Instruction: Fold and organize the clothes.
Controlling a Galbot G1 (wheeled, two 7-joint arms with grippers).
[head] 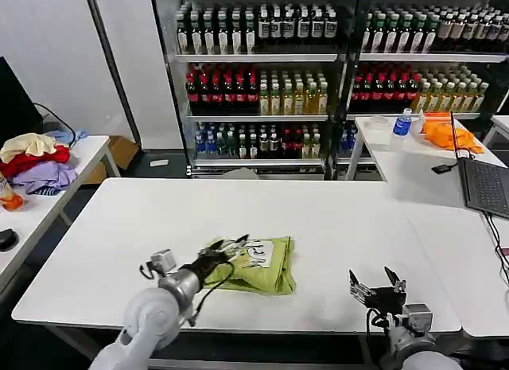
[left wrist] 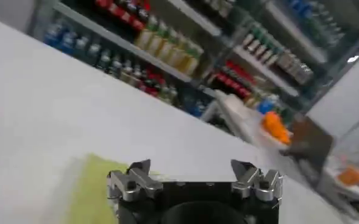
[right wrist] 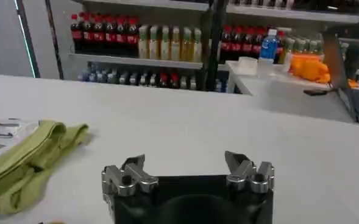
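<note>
One lime T-shirt [head: 266,270] lies folded into a small bundle near the front of the white table [head: 238,207], with a white patch bearing dark marks on top. My left gripper [head: 236,244] hovers at the bundle's left edge, over the fabric. In the left wrist view this gripper [left wrist: 190,167] is open with nothing between its fingers, and lime fabric [left wrist: 94,189] lies beside it. My right gripper [head: 380,284] stands open near the front edge, well to the right of the shirt. The right wrist view shows the same gripper [right wrist: 185,161] open and empty, the shirt [right wrist: 27,161] off to one side.
A pile of mixed clothes [head: 32,159] sits on a side table at the left. On the right-hand tables are a laptop [head: 485,187], an orange cloth [head: 449,135] and a blue bottle [head: 403,123]. Shelves of drink bottles [head: 262,91] stand behind.
</note>
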